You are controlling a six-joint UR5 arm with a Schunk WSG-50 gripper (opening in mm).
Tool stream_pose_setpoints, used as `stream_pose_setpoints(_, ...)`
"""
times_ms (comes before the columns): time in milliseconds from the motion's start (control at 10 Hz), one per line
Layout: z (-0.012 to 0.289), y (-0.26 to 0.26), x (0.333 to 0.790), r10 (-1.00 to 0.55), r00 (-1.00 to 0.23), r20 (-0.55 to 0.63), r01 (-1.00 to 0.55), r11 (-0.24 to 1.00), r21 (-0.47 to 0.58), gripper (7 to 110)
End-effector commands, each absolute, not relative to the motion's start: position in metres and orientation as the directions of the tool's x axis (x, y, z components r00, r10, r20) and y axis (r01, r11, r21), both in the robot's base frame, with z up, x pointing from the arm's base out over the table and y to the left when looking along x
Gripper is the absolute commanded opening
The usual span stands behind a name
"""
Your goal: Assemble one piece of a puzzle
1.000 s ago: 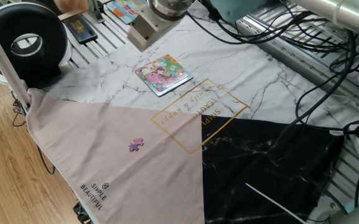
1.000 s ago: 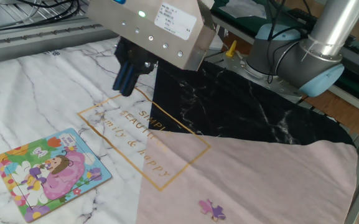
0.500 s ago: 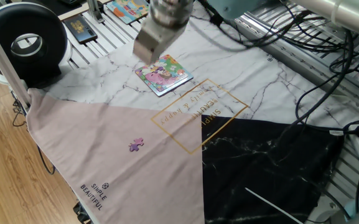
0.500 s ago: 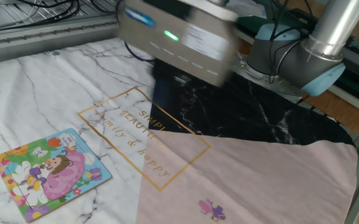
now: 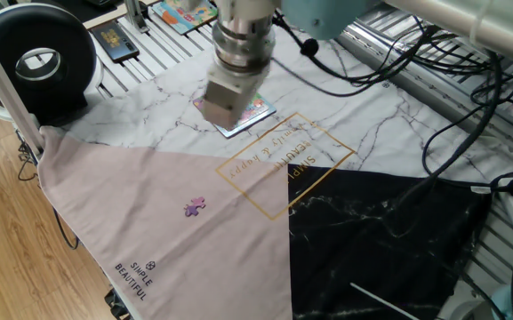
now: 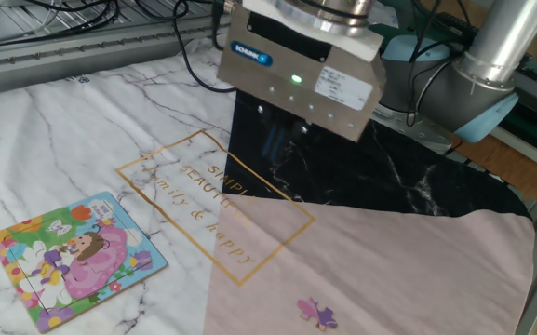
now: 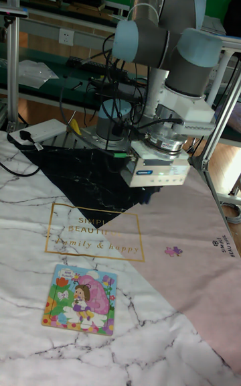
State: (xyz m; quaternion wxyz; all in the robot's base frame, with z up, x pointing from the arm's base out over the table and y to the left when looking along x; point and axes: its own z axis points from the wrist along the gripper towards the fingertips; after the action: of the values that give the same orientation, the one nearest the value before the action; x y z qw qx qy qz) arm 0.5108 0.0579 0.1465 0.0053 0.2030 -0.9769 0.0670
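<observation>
Only partly visible — puzzle (image 5: 249, 114) behind pincer (image 5: 223, 105)

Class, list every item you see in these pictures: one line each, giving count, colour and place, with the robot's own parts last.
puzzle: one, pink, yellow and green with blue edge, on the white marble cloth area.
piece: one, purple, alone on the pink cloth area.
cloth: one, white marble, pink and black panels with gold lettering, covering the table.
round device: one, black, at the table's edge.
second board: one, blue-orange, on the slatted table beyond the cloth.
cables: several, black, beside the cloth.
gripper: one, dark fingers under a silver housing, above the cloth, state unclear.
</observation>
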Motion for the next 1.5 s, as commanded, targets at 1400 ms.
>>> stream_pose_setpoints(1400, 0.11, 0.16, 0.518, -0.154, -0.988, 0.007, -0.153, 0.988, 0.004, 44)
